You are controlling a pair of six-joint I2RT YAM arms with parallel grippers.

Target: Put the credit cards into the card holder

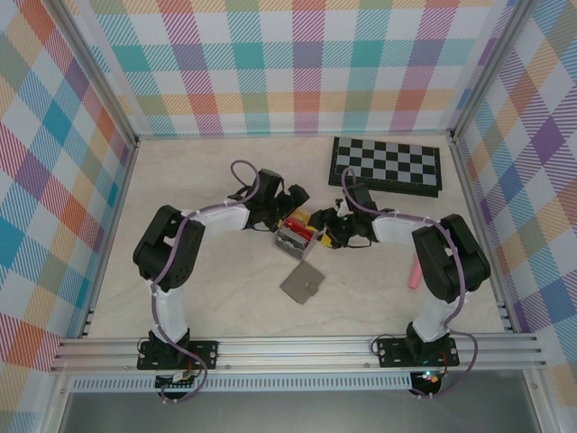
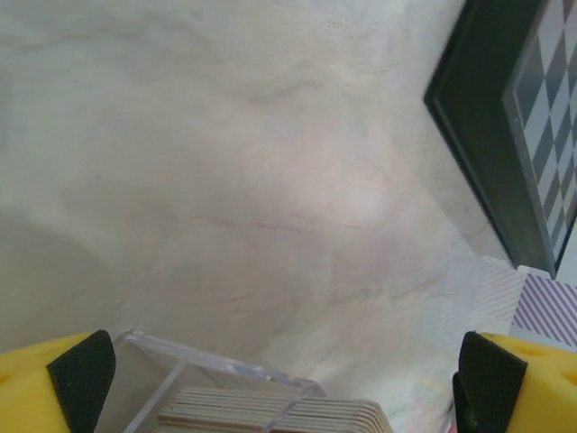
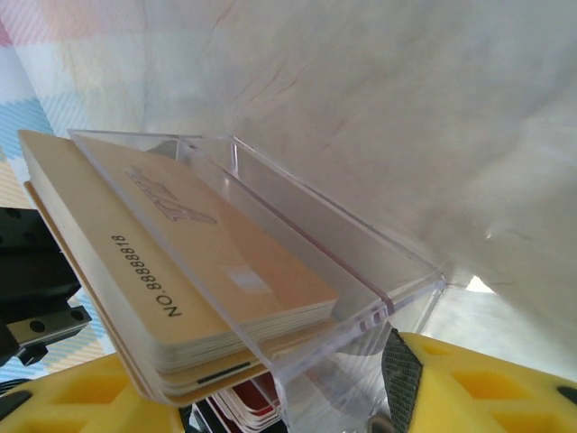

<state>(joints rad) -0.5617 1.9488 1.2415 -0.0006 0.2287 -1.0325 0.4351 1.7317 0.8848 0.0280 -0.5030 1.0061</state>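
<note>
At clear rack [image 2: 225, 390], left gripper [image 2: 287, 401] spread wide, holding nothing, fingers [image 2: 81, 379] either side of rack top. Opposite, right gripper [image 3: 243, 397] straddles rack end; clenched or not, cannot tell. Inside rack, credit cards [image 3: 207, 271] stacked, cream and red among them. Grey card holder [image 1: 303, 282] flat on table [image 1: 207, 180], just base-side of rack.

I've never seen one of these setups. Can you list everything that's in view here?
cards: a stack, too many to count, cream with red ones beneath, in the rack
rack: one, clear plastic, mid-table
card holder: one, grey, flat on the table, nearer the arms than the rack
chessboard: one, black and white, far right
pink stick: one, pink, beside the right arm
table: one, pale
left gripper: one, yellow fingers, open, over the rack
right gripper: one, yellow, at the rack
</note>
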